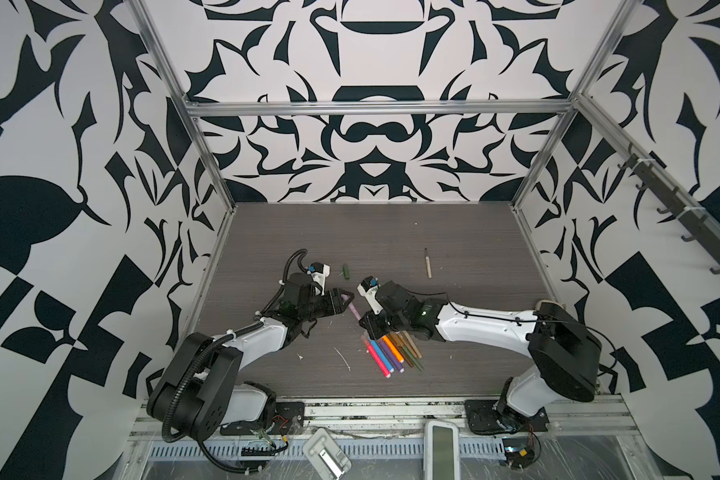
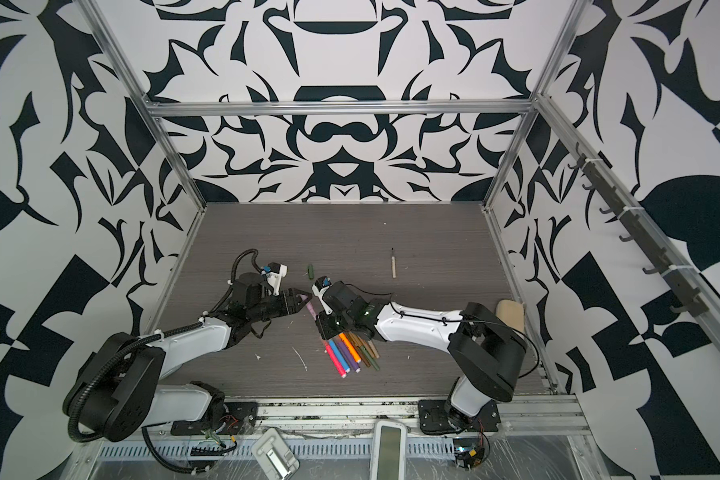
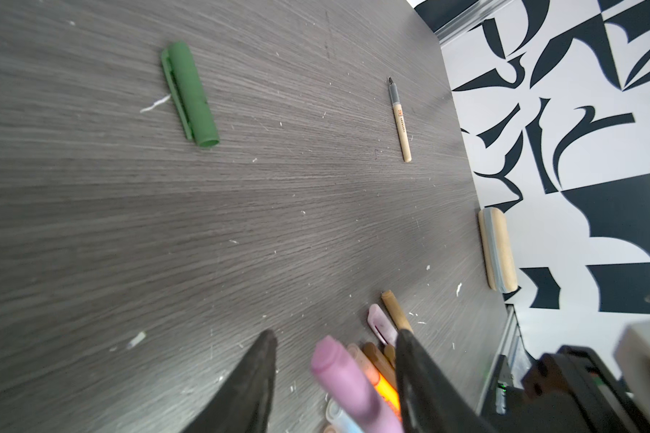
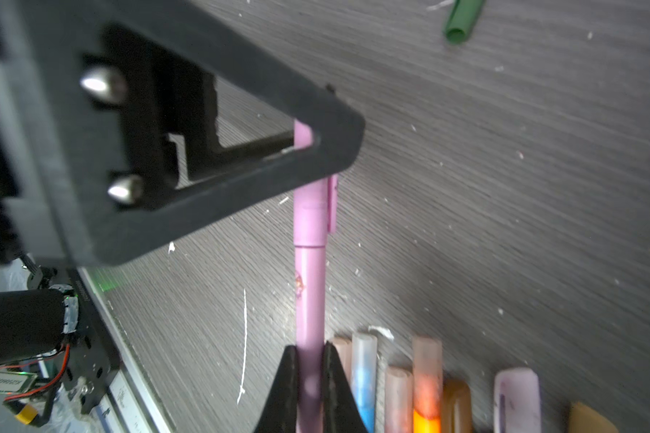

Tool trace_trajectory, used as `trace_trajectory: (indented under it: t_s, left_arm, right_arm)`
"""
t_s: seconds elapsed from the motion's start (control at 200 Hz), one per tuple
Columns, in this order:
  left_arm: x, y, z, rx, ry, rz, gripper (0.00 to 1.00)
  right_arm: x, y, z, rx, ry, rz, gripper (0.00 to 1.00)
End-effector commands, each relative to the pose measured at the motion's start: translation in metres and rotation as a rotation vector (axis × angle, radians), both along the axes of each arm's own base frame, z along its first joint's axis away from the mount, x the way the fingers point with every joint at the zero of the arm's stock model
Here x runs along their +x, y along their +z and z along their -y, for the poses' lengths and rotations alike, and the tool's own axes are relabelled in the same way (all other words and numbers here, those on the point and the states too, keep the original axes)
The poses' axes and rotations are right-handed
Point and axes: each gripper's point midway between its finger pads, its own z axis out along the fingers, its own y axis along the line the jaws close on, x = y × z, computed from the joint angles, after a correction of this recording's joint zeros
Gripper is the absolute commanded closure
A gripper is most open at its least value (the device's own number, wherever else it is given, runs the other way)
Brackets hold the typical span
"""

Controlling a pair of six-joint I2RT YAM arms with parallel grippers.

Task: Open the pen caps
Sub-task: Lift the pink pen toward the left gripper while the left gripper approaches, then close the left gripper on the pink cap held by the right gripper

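while right gripper clamps one lilac pen by barrel, left gripper straddles its lilac cap, jaws apart, cap on. one green cap loose on tabletop. one tan pen uncapped, well apart. pen pile beside right gripper: four thick, several thin, exact count unclear.

Lilac pen blurry, edge-cropped

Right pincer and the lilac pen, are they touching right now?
Touching. The right wrist view shows the right pincer closed on the lilac pen, with both fingers pressed against the barrel and no gap on either side.
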Motion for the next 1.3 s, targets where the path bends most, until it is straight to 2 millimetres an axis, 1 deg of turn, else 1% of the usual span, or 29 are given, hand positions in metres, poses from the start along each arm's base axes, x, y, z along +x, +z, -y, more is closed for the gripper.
trace_trajectory:
  t_s: [0.0,0.16,0.22,0.33,0.485,0.62,0.83,1.065,1.15,1.225,1.295]
  left_arm:
    - [0.005,0.012,0.003,-0.061,-0.019,0.023,0.52]
    - [0.007,0.013,-0.003,-0.105,-0.010,0.012,0.64]
    - [0.008,0.013,-0.004,-0.121,-0.011,0.008,0.66]
    - [0.007,0.012,-0.001,-0.137,-0.030,-0.003,0.67]
    - [0.006,0.013,0.002,-0.151,-0.052,-0.009,0.64]
    - [0.006,0.013,0.003,-0.154,-0.057,-0.009,0.64]
    - [0.005,0.014,0.003,-0.171,-0.068,-0.012,0.71]
    - [0.006,0.013,0.006,-0.195,-0.090,-0.029,0.71]
    - [0.006,0.012,0.005,-0.198,-0.088,-0.034,0.69]
    - [0.006,0.012,0.005,-0.199,-0.088,-0.033,0.66]
    - [0.007,0.012,0.004,-0.197,-0.083,-0.034,0.58]
  right_arm:
    - [0.011,0.027,-0.017,0.068,0.010,0.106,1.00]
    - [0.014,0.021,-0.019,0.063,0.003,0.118,1.00]
    - [0.014,0.017,-0.019,0.061,0.002,0.122,1.00]
    - [0.017,0.012,-0.019,0.049,-0.013,0.135,1.00]
    - [0.023,0.015,-0.019,0.044,-0.038,0.171,1.00]
    - [0.030,0.016,-0.015,0.022,-0.072,0.199,1.00]
    - [0.033,0.012,-0.020,0.013,-0.068,0.197,1.00]
    - [0.039,0.018,-0.024,0.027,-0.082,0.220,1.00]
    - [0.041,0.020,-0.024,0.026,-0.089,0.226,1.00]
    - [0.043,0.022,-0.024,0.022,-0.098,0.231,1.00]
    - [0.044,0.023,-0.023,0.015,-0.106,0.230,1.00]
